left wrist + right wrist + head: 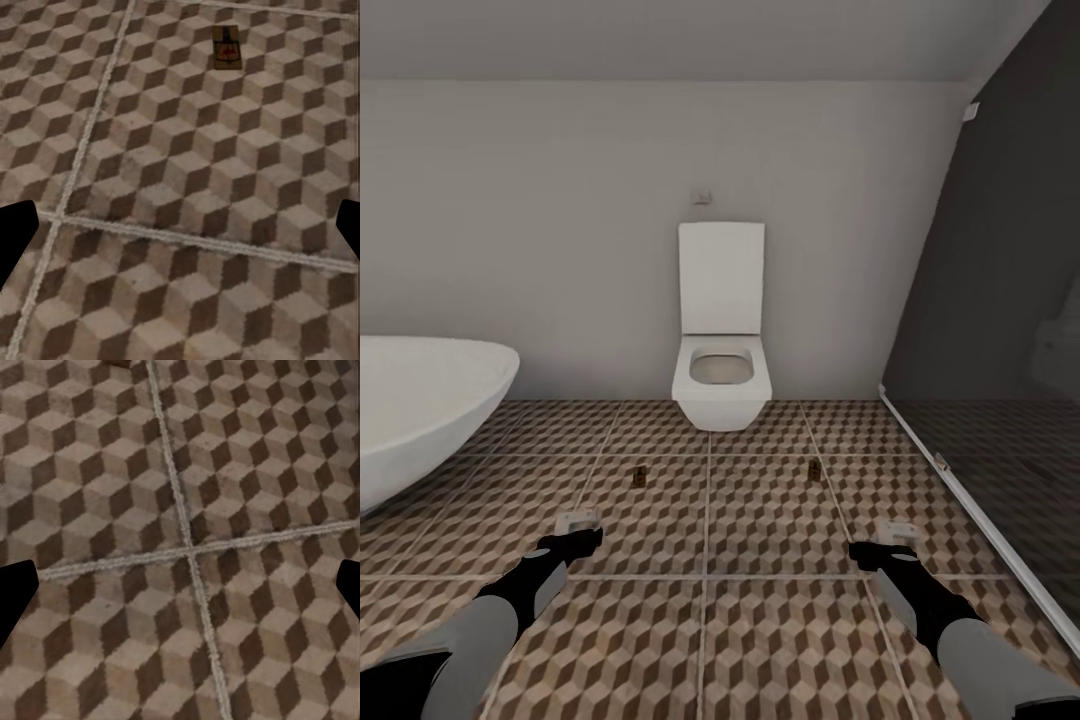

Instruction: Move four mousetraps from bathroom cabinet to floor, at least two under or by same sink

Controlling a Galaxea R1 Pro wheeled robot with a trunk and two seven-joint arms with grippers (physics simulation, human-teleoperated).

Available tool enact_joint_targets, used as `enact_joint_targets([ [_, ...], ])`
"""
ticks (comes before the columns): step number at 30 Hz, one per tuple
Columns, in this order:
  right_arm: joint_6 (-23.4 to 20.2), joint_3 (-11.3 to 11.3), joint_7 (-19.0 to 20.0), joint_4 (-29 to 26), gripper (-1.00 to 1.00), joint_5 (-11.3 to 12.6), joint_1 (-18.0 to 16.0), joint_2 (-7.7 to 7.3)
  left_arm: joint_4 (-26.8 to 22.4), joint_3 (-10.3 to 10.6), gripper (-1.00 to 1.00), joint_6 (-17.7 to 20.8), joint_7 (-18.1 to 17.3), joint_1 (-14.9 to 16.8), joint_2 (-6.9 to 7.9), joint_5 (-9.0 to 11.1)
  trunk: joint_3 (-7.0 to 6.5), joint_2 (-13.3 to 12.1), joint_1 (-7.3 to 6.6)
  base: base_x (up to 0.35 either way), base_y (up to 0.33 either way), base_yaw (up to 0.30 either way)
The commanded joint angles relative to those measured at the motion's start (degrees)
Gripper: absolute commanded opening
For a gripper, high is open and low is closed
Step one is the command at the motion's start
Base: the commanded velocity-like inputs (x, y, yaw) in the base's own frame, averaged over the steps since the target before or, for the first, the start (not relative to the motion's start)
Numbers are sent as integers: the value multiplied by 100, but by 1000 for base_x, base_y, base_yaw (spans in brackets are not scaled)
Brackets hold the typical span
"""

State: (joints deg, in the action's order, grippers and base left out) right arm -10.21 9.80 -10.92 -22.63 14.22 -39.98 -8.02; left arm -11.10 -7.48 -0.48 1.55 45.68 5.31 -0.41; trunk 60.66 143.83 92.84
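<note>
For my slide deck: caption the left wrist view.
Open left gripper above cube-patterned bathroom floor, one mousetrap lying ahead.

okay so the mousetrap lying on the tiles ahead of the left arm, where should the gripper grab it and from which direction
Judging by its pose, come straight down from above. The mousetrap lies flat on the bathroom floor, so only its thin edges offer purchase. Pinch across the two long edges of the board, near its middle, avoiding the wire parts. The left gripper is open and empty.
</note>
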Motion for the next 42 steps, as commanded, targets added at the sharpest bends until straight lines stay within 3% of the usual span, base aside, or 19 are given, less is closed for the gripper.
enact_joint_targets([
  [1, -32, 49, -41, -13, 100, 55, -1, -6, 2, -25, 100, -5, 4, 3, -2, -4, -18, 0, -3, 0, 0, 0],
  [42, -42, 49, -41, -13, 100, 61, -1, -6, 2, -25, 100, -1, 3, 3, -3, -3, -926, -55, -109, 0, 0, 0],
])
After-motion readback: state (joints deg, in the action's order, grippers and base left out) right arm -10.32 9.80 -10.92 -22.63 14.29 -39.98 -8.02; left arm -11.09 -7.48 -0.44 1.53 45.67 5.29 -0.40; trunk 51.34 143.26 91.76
